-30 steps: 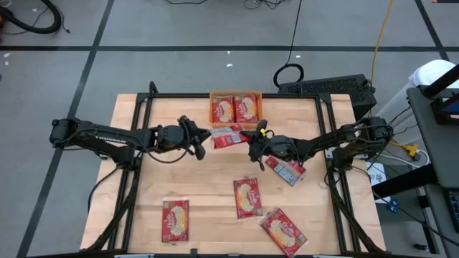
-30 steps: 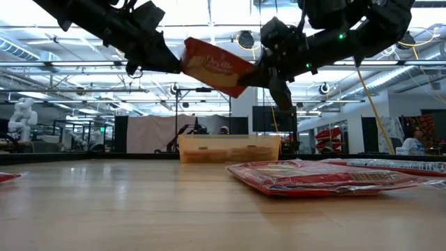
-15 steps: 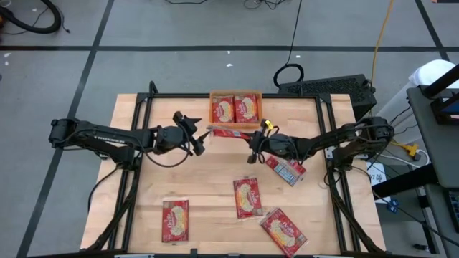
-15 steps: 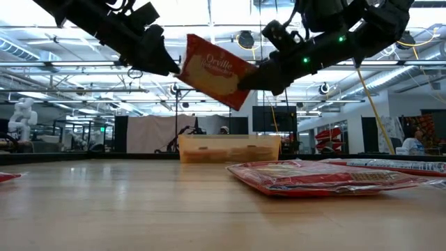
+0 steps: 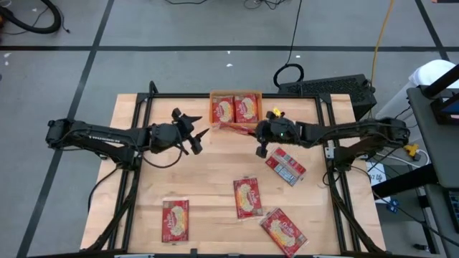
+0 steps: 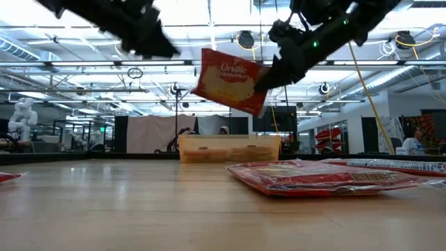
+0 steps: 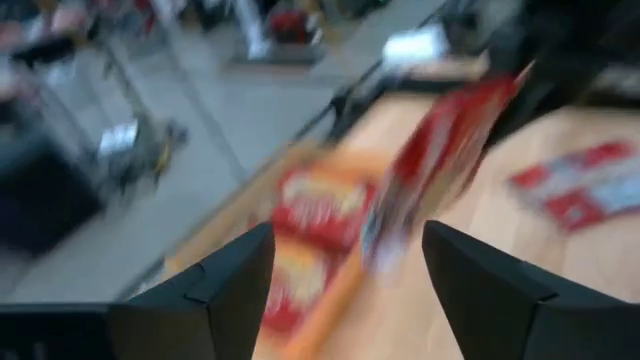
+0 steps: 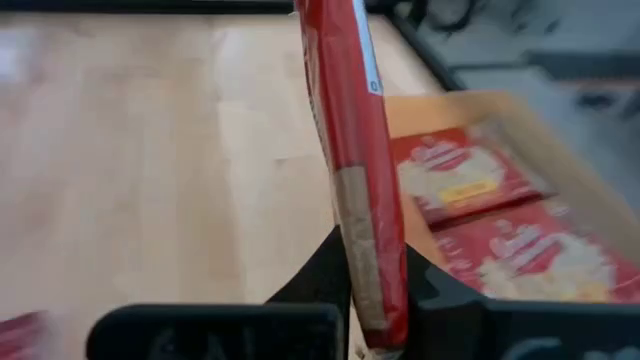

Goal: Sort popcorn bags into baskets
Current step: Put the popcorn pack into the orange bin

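Carrying popcorn bag (image 8: 352, 180) on edge, right fingers (image 8: 372, 285) clamped on it, basket (image 8: 560, 150) just beyond fingertips. Let left fingers take hold, then release. Left fingers (image 7: 345, 290) spread, empty.

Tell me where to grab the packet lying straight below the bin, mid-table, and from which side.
That packet lies flat, face up, long axis running away from the bin, with bare wood all round. Come straight down and pinch across its short width near one end; probably the sealed edge, where there is less bulk to slip.
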Available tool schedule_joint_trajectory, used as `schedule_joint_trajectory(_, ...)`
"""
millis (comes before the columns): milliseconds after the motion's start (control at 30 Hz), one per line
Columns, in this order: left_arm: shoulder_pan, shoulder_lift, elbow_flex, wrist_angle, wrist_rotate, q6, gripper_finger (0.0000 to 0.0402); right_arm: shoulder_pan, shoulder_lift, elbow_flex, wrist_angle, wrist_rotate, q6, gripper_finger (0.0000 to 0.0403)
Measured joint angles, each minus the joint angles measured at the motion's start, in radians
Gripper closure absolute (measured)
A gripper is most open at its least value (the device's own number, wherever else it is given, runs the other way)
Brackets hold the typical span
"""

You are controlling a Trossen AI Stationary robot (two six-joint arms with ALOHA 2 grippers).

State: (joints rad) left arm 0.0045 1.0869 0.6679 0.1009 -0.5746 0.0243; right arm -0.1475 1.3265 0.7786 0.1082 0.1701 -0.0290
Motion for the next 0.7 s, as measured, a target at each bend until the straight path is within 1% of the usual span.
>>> schedule_joint_trajectory(100, -0.010, 0.008, 0.055, 0.037, 0.049, 0.092, 0.0132, -0.031, -0.003, 0.056, -0.080, -0.100, 0.040, 0.0395)
schedule_joint_trajectory(167, -0.018, 0.035, 0.102, 0.044, 0.086, 0.109, 0.0118, -0.044, 0.007, 0.070, -0.112, -0.145, 0.047, 0.0395)
schedule_joint_trajectory(267, -0.020, 0.082, 0.157, 0.025, 0.154, 0.132, 0.0096, -0.055, 0.035, 0.072, -0.112, -0.184, 0.056, 0.0395)
schedule_joint_trajectory(333, -0.021, 0.138, 0.211, 0.036, 0.212, 0.135, 0.0084, -0.056, 0.059, 0.073, -0.105, -0.207, 0.061, 0.0395)
schedule_joint_trajectory(400, -0.021, 0.192, 0.257, -0.014, 0.236, 0.140, 0.0078, -0.056, 0.091, 0.073, -0.103, -0.228, 0.075, 0.0395)
schedule_joint_trajectory(467, -0.021, 0.257, 0.315, -0.049, 0.277, 0.147, 0.0078, -0.049, 0.119, 0.073, -0.106, -0.233, 0.087, 0.0394)
schedule_joint_trajectory(533, -0.018, 0.317, 0.363, -0.118, 0.339, 0.153, 0.0085, -0.046, 0.143, 0.073, -0.097, -0.258, 0.089, 0.0394)
schedule_joint_trajectory(633, -0.006, 0.412, 0.432, -0.182, 0.440, 0.150, 0.0104, -0.041, 0.168, 0.073, -0.099, -0.294, 0.096, 0.0394)
schedule_joint_trajectory(700, 0.002, 0.471, 0.468, -0.239, 0.470, 0.149, 0.0119, -0.040, 0.176, 0.073, -0.104, -0.305, 0.096, 0.0394)
